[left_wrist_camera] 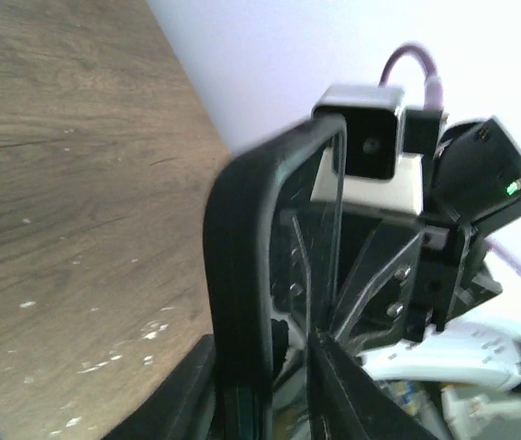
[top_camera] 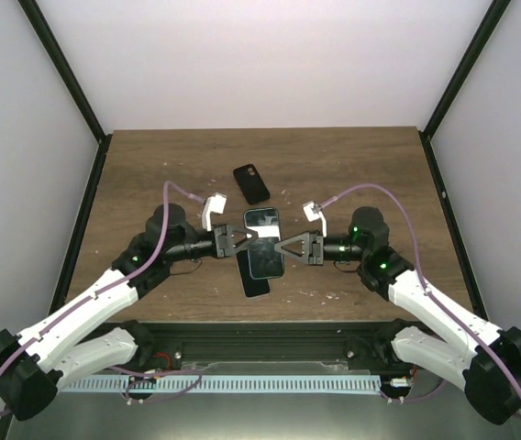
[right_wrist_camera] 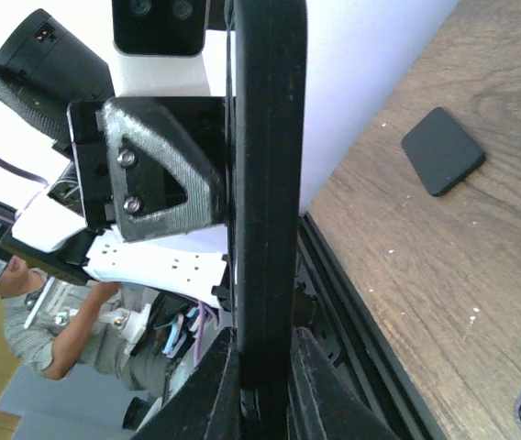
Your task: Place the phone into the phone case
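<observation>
- Near edge: black rail (top_camera: pixel 260 330) between both arm bases, with a white slotted strip (top_camera: pixel 242 380) in front of it.
- Table (top_camera: pixel 150 174): brown wood grain with white flecks and scuffs.
- Mid-table: left gripper (top_camera: pixel 244 243) and right gripper (top_camera: pixel 286 246) face each other. The left is opening at one long edge; the right has its jaws narrow, pinching the opposite long edge of the phone (top_camera: pixel 265 234), which is off the wood with its glossy screen up.
- Pale rim (top_camera: pixel 262 211) round the phone; cannot tell if that is the phone case.
- Below the phone, partly hidden: dark slab (top_camera: pixel 254 284) flat on the table.
- Farther back: black cover (top_camera: pixel 251 183) with a corner camera cutout, lying apart.
- Surround: white walls (top_camera: pixel 260 64) and black frame posts (top_camera: pixel 63 69).
- Top view only: the whole layout, with both arms.
- Both wrist views: the phone edge-on, the other arm's camera behind it.
- Right wrist view only: a person (right_wrist_camera: pixel 45 321) beyond the table's edge.
</observation>
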Robot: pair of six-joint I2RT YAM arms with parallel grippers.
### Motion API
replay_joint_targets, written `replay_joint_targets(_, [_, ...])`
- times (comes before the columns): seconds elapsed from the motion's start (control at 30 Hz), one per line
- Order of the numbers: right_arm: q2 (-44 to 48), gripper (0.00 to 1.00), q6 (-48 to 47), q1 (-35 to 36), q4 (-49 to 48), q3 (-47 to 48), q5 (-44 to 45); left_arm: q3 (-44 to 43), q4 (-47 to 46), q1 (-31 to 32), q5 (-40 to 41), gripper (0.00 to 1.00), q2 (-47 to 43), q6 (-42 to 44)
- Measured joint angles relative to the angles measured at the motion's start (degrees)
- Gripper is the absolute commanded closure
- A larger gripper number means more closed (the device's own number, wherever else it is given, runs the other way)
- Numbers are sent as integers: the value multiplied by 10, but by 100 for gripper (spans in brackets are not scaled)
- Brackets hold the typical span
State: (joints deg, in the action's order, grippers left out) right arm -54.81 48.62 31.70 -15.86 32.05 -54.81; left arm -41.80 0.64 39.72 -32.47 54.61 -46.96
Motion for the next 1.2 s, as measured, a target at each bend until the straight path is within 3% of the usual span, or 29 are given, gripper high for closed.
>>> replay_joint_targets(0.13, [-1,99,-24,0,35,8,25,-5,37,0,17,39,1,13])
replay_joint_targets(0.3, [-2,99,-61,0,99,28,74,-31,108,0,67,2,-7,46])
replay_joint_targets(0.77, [-97,99,-146,-43,214,43,193,-74,289,0,218,0,-103,138])
replay_joint_targets(1.2, [-267,99,-194,-64,267,41,209,-76,331,0,273,0,-134,170])
